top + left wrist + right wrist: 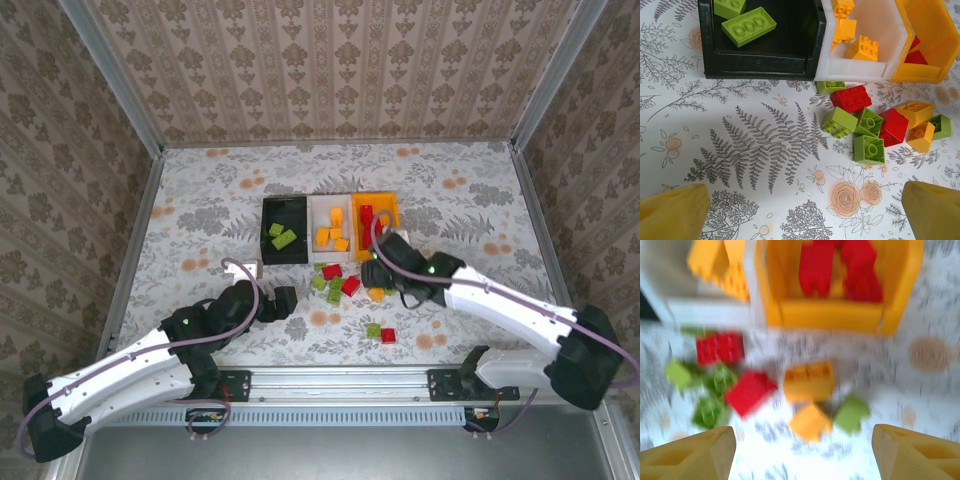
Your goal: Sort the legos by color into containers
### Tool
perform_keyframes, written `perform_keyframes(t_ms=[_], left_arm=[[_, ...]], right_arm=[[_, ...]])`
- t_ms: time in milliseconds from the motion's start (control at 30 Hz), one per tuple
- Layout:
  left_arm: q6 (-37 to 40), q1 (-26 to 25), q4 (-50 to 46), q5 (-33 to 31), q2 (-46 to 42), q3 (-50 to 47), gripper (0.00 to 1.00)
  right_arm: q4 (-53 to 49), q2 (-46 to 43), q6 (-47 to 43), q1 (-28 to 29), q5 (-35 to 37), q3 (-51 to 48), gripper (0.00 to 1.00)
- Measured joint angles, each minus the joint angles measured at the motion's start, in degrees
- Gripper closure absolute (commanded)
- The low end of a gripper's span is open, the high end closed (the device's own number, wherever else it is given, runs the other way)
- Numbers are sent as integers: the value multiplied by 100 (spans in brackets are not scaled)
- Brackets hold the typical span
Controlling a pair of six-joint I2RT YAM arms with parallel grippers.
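Right end effector (805, 455) spread wide, empty; left end effector (802, 215) likewise. Centre over the long orange brick (808, 381), grip across its narrow width, avoid nudging the lime brick (851, 413) beside.

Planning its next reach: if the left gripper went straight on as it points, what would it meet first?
Likely the bare table, then the near wall of the black bin; depth is unclear. The loose legos lie right of that line.
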Motion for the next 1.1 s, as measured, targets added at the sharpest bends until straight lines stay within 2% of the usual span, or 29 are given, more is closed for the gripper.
perform_keyframes(t_ms=[200, 333, 433, 733, 967, 1100], left_arm=[[0, 87, 11, 50, 0, -28, 0], [-2, 199, 61, 138, 0, -157, 0], [-2, 280, 46, 197, 0, -205, 0], [-2, 409, 44, 326, -13, -205, 0], [-4, 409, 39, 350, -44, -205, 0], [-4, 409, 42, 350, -44, -205, 0]], right_arm=[[-756, -621, 520, 955, -348, -935, 27], [-955, -566, 833, 1631, -474, -1174, 31], [-962, -229, 962, 1897, -476, -1233, 31], [-402, 664, 1075, 1980, -348, -1233, 42], [-72, 879, 1084, 1838, -289, -1241, 64], [-81, 737, 1069, 1816, -267, -1279, 70]])
